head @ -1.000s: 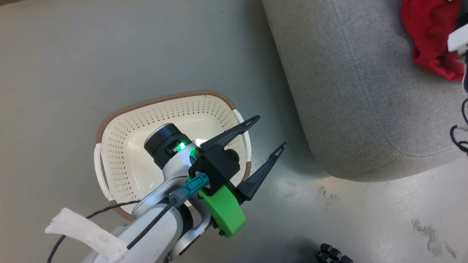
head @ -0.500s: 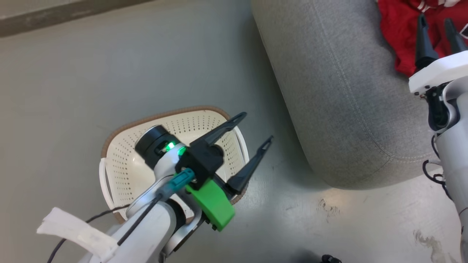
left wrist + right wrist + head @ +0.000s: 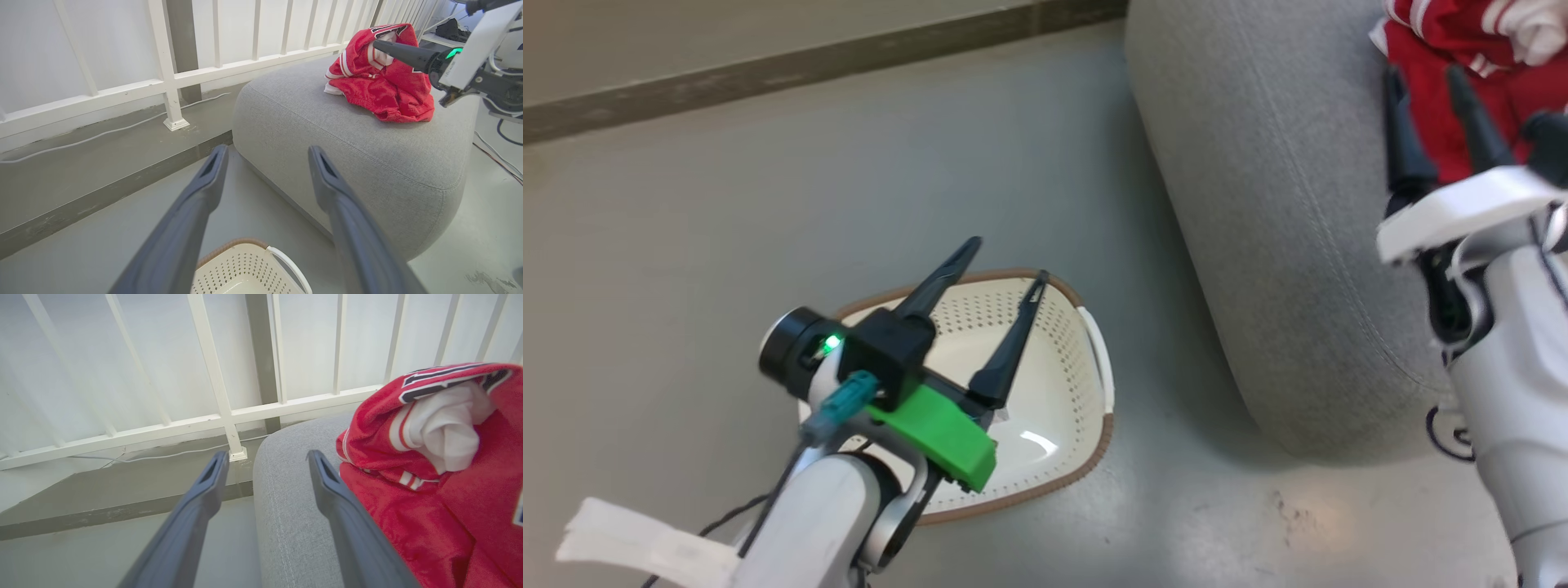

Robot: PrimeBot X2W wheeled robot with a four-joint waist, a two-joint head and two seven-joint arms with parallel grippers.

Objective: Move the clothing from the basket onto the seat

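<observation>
Softness is the main thing about the red jerseys [image 3: 384, 90]. They lie in a crumpled heap on top of the grey seat cushion [image 3: 1258, 204], toward its far side, with white trim and a white lining bulging out of the folds. Cloth like this looks light and limp. It would sag and trail from any hold, and it could slip out if only a thin edge were pinched. The best hold is probably a thick bunched fold near the middle of the heap, or the doubled, striped hem, where several layers can be pinched together. The right gripper [image 3: 1421, 77] is over the seat at the near edge of the heap, its fingers spread with nothing between them. Whether its right finger brushes the fabric cannot be told. The left gripper [image 3: 1005, 261] hangs above the cream perforated basket [image 3: 1066, 359], which stands on the grey floor [image 3: 768, 204] just beside the seat. Its fingers are also apart and hold nothing. The part of the basket's inside not hidden by the left arm is bare, so the moving looks not yet done. The remaining risk seems to be a loose fold sliding off the rounded cushion edge.
</observation>
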